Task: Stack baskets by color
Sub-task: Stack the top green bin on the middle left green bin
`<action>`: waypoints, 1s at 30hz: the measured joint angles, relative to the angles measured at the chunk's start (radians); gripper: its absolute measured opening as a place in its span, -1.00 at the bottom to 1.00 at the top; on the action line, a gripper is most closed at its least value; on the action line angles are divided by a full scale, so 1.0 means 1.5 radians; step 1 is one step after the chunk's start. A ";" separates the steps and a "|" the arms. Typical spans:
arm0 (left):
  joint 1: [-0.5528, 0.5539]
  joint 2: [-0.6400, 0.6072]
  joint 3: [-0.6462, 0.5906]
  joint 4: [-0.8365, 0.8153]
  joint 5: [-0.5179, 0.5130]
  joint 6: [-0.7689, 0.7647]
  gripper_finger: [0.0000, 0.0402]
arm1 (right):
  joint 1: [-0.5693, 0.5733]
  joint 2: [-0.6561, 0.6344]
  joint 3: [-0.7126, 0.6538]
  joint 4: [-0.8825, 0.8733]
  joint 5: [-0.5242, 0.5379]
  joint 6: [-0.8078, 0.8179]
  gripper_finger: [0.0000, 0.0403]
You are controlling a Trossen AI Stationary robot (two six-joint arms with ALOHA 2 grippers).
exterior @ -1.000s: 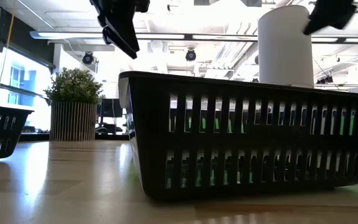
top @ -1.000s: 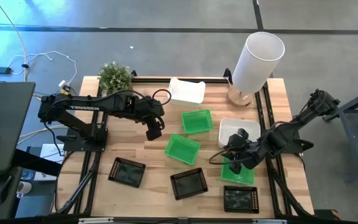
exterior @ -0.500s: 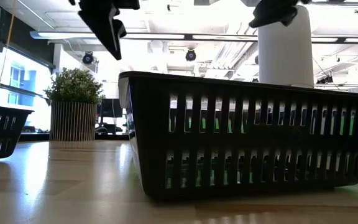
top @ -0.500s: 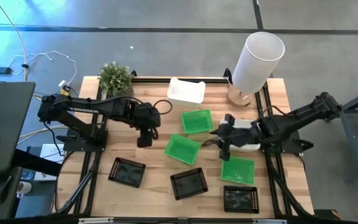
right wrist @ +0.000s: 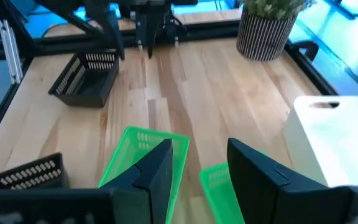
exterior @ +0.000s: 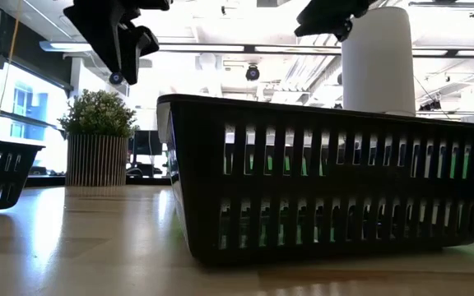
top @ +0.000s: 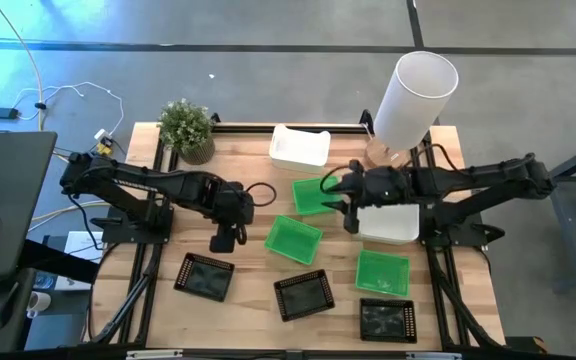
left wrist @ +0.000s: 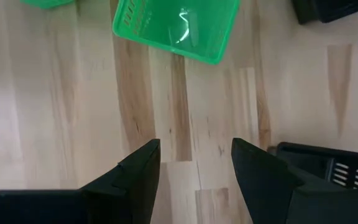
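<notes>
Three green baskets (top: 316, 195) (top: 293, 239) (top: 382, 272) lie flat on the wooden table. Three black baskets (top: 205, 276) (top: 303, 294) (top: 388, 320) sit along the near edge. One white basket (top: 300, 146) lies at the far side, another (top: 388, 224) under my right arm. My left gripper (top: 223, 238) (left wrist: 194, 165) hangs open over bare wood, pointing down, left of the middle green basket (left wrist: 176, 28). My right gripper (top: 340, 195) (right wrist: 201, 165) is open in the air above the green baskets (right wrist: 142, 155), pointing toward the table's left.
A tall white cylinder (top: 415, 95) stands at the far right and a potted plant (top: 186, 125) at the far left. In the low view a black basket (exterior: 327, 181) fills the foreground. Bare wood (top: 228, 175) lies left of centre.
My right gripper has swung from above the near-right green basket toward the far edge and the table's left, rising and rolling, and stays open. My left gripper has moved toward the near edge and somewhat left, rolling, still open. No basket has moved.
</notes>
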 joint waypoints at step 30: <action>-0.003 -0.062 -0.001 -0.051 -0.002 -0.051 -0.08 | -0.044 0.262 0.164 -0.249 -0.029 -0.108 -0.30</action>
